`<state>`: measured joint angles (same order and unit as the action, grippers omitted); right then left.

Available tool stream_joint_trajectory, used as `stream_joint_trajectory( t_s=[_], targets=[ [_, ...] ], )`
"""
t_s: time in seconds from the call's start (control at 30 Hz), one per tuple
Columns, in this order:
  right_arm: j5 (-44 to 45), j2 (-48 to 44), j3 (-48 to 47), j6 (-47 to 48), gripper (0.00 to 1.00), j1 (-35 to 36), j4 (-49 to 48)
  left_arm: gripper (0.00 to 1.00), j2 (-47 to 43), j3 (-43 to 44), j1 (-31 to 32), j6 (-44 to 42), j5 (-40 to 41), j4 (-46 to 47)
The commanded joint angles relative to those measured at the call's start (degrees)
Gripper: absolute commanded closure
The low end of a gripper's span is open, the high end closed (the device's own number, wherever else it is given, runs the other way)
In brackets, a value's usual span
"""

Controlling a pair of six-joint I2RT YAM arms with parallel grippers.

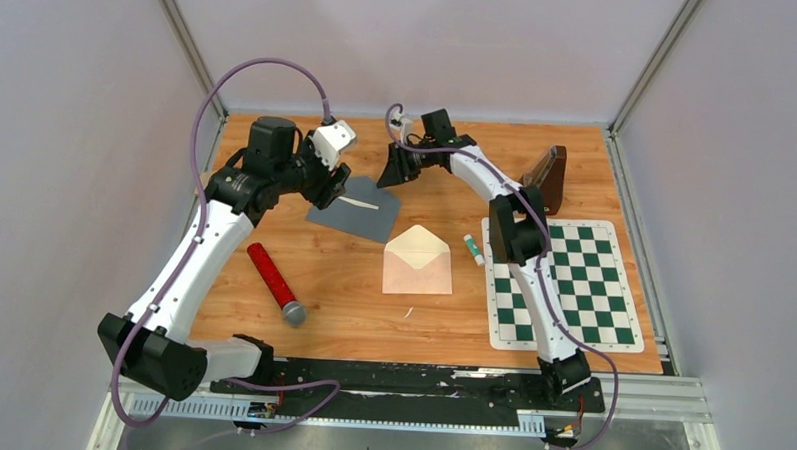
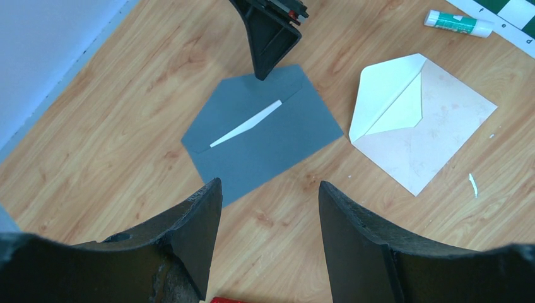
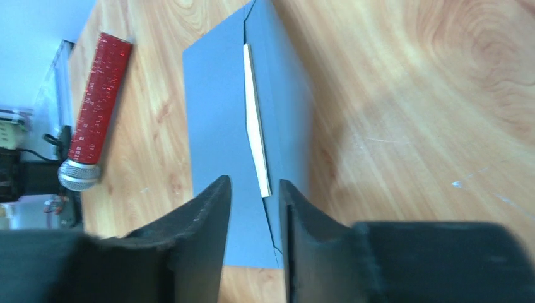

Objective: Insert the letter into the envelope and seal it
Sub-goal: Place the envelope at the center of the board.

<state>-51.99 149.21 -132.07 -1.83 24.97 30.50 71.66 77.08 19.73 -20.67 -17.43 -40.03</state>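
Envelopes, two of them, lie flat on the wooden table (image 1: 342,293). The grey envelope (image 1: 353,205) sits far and left of centre. Its flap is folded down, and a white sliver of paper (image 2: 247,124) pokes out along the flap's edge, which is all I can see of any letter. The pink envelope (image 1: 417,261) lies nearer and to the right of it, apart from it, with its flap open and pointing to the far side and its pale inside showing.

The left gripper (image 2: 268,189) hangs above the far-left side of the grey envelope. Its jaws are spread wide, with nothing between them but a view of the table below. The right gripper (image 3: 255,189) reaches in from the far right, its tips low over the far-right edge of the grey envelope. Its jaws are parted only a little and grip nothing. Whether the tips touch the paper I cannot tell.

A red tube with a silver cap (image 1: 275,281) lies near and to the left of both envelopes. A glue stick (image 1: 473,249) lies between the pink envelope and the green-and-white chessboard mat (image 1: 563,281) on the right. A brown wooden object (image 1: 548,178) stands at the mat's far edge. A small white scrap (image 1: 408,312) lies just near of the pink envelope.
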Motion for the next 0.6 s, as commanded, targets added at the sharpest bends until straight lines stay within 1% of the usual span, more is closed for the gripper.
stream_joint_trajectory(
  t_s=[0.0,0.03,0.13,0.2,0.23,0.37,0.4,0.57],
  targets=[
    [3.2,0.8,-4.0,1.0,0.58,0.1,-2.3,0.34,-1.0,0.0,-0.5,2.1,-1.3,1.8],
    [4.0,0.3,-4.3,1.4,0.54,0.1,-2.3,0.34,-1.0,0.0,-0.5,2.3,-1.4,2.0],
    [5.1,-3.7,-4.1,1.5,0.50,-0.7,-1.7,0.34,-0.9,-0.2,-0.5,3.5,-1.6,2.6],
    [5.0,-8.7,-1.3,1.5,0.48,-1.6,0.0,0.34,-0.8,-0.3,-0.5,4.4,-1.2,3.1],
    [5.4,-11.9,1.3,3.5,0.47,-2.1,1.3,0.33,-0.8,-0.6,-0.5,4.8,-1.1,3.4],
    [9.9,-26.6,17.3,7.7,0.45,-4.5,5.8,0.28,-0.2,-2.4,-0.6,7.9,-0.9,5.5],
    [11.9,-30.2,23.3,8.7,0.45,-5.2,7.0,0.28,0.5,-2.6,-0.7,8.3,-1.6,6.1],
    [20.0,-43.4,43.1,13.7,0.44,-7.0,11.4,0.25,3.1,-3.0,-0.7,13.5,-4.2,8.8]
  ],
)
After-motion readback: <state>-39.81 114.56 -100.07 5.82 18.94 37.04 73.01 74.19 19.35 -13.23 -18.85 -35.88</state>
